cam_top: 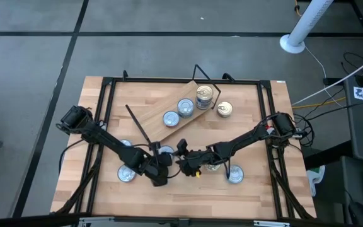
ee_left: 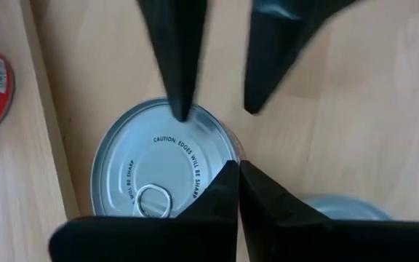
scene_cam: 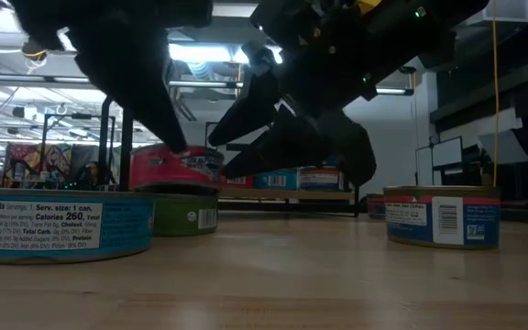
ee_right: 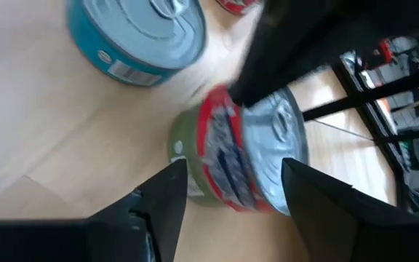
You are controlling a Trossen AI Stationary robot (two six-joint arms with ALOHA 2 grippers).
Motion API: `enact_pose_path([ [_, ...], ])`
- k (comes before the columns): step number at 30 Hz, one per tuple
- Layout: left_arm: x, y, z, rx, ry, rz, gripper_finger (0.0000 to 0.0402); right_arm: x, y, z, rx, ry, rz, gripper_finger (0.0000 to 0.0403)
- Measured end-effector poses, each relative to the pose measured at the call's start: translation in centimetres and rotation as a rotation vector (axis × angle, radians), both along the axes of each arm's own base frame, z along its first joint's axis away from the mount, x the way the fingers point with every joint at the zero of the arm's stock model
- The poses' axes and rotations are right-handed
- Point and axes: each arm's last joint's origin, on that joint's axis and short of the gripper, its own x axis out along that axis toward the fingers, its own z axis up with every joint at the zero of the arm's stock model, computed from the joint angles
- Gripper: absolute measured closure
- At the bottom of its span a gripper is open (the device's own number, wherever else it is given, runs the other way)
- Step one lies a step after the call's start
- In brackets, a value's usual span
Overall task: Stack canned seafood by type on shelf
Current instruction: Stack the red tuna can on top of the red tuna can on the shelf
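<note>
Grey floor surrounds the wooden worktop [cam_top: 257, 189], and a white pole base [cam_top: 293, 43] stands on that floor beyond the far edge. Across the back of the worktop lies the shelf [cam_top: 162, 108], a light plank set at an angle, with two silver-lidded tins [cam_top: 178, 112] on it and a taller stack of tins [cam_top: 204, 96] at its end; a gold-lidded tin [cam_top: 224, 109] sits on the worktop just beside that stack.

Both arms meet near the front middle. My left gripper [ee_left: 237, 171] has its jaws closed tip to tip, gripping nothing, and just ahead of those jaws, beyond their tips, lies a silver tin [ee_left: 162, 164] with a ring pull showing. The right arm's two dark fingers [ee_left: 177, 65] hang over the far rim of that same tin.

My right gripper [ee_right: 235, 178] has its jaws partly open, and directly between and just ahead of them is a red-labelled tin [ee_right: 238, 156] sitting on top of a green-labelled tin [ee_right: 184, 164]. I cannot tell whether the jaws touch it. From table height the same pair shows as red tin over green tin [scene_cam: 183, 218]. Beyond the right jaws, well apart, lies a blue-labelled tin [ee_right: 137, 36]. Another blue tin [cam_top: 235, 175] rests on the worktop to the outside of the right gripper, and one more [cam_top: 126, 174] to the outside of the left gripper.
</note>
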Motion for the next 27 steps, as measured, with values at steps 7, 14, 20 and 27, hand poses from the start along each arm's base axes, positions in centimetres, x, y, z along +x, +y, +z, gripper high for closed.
enact_pose_path([
  [7,0.8,0.6,0.7,-0.045,-0.040,0.074,0.0401,0.0,0.0,0.0,0.000,0.000,-0.001,0.0180],
  [14,1.5,0.9,1.5,-0.084,-0.066,0.101,0.0401,0.0,0.0,0.0,-0.001,0.000,-0.002,0.0180],
  [20,1.8,0.9,2.2,-0.109,-0.088,0.120,0.0401,0.0,-0.1,0.0,-0.002,0.000,-0.003,0.0180],
  [27,1.9,0.8,2.3,-0.142,-0.076,0.108,0.0401,0.0,-0.2,0.0,-0.022,-0.006,-0.033,0.0189],
])
